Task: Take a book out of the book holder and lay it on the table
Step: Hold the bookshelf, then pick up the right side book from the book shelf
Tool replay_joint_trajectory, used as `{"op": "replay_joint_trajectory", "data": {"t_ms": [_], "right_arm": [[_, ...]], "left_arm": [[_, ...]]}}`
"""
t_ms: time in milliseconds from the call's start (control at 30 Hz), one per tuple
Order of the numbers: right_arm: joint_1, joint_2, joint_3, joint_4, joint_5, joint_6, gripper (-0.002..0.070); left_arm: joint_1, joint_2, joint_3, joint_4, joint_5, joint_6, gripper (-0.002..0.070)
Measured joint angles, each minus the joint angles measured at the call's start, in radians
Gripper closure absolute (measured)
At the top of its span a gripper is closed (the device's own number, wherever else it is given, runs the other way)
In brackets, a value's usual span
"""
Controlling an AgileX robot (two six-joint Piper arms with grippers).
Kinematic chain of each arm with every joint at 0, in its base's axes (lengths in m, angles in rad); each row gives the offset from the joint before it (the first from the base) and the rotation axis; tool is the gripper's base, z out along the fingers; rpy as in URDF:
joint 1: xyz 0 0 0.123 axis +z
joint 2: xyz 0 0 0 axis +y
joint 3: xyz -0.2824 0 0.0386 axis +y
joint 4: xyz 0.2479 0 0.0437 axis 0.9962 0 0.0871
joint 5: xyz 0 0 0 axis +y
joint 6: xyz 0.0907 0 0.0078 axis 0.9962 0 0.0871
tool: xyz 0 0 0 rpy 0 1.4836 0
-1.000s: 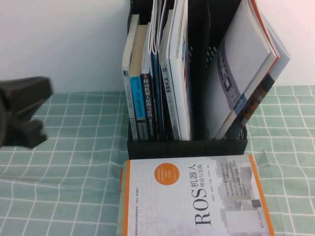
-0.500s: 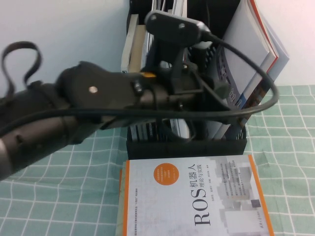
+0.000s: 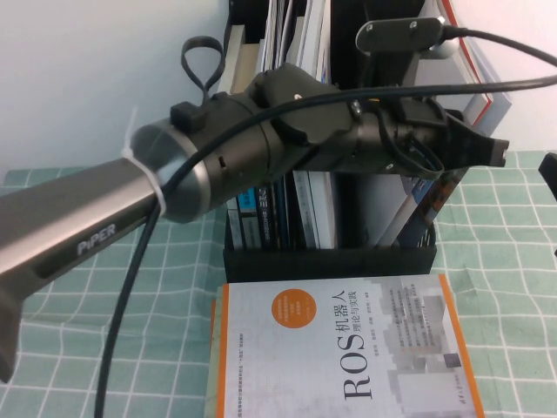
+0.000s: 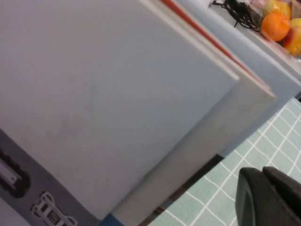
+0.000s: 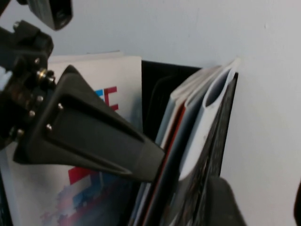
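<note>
My left gripper (image 3: pixel 487 155) reaches the book holder (image 3: pixel 331 257), grip state unclear; right gripper (image 3: pixel 550 174) too; book not out.

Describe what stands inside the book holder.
Upright books fill left slots; a grey book leans in the right. The left gripper before it hides its middle; right gripper: beside the holder.
</note>
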Motion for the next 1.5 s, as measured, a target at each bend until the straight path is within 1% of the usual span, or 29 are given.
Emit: {"op": "replay_joint_trajectory", "data": {"t_ms": [167, 433, 633, 933, 1100, 1167, 1233, 1300, 1433, 1500], "right_arm": [[0.000, 0.048, -0.002, 0.007, 0.000, 0.001, 0.0337], [0.000, 0.098, -0.009, 0.005, -0.046, 0.006, 0.0332], [0.014, 0.154, -0.062, -0.052, -0.053, 0.014, 0.0332], [0.100, 0.273, -0.178, 0.002, -0.059, 0.053, 0.0332], [0.127, 0.330, -0.237, 0.133, -0.061, 0.058, 0.0335], [0.127, 0.349, -0.266, 0.160, -0.061, 0.058, 0.0356], [0.127, 0.358, -0.290, 0.156, -0.061, 0.061, 0.0400], [0.127, 0.365, -0.314, 0.131, -0.061, 0.061, 0.0457], [0.128, 0.366, -0.331, 0.101, -0.061, 0.074, 0.0605], [0.128, 0.366, -0.331, 0.099, -0.061, 0.101, 0.0643]], "left_arm": [[0.000, 0.052, -0.025, 0.000, -0.023, -0.052, 0.0678], [-0.002, 0.101, -0.025, -0.009, -0.167, -0.054, 0.0678], [-0.002, 0.103, -0.025, -0.019, -0.178, -0.054, 0.0678], [-0.004, 0.103, -0.025, -0.020, -0.206, -0.054, 0.0678], [-0.004, 0.103, -0.025, -0.021, -0.222, -0.054, 0.0678], [-0.004, 0.103, -0.025, -0.021, -0.225, -0.054, 0.0678], [-0.004, 0.103, -0.025, -0.021, -0.230, -0.054, 0.0678], [-0.004, 0.103, -0.025, -0.021, -0.232, -0.054, 0.0678], [-0.004, 0.103, -0.025, -0.021, -0.232, -0.058, 0.0678], [-0.004, 0.103, -0.025, -0.021, -0.224, -0.058, 0.0678]]}}
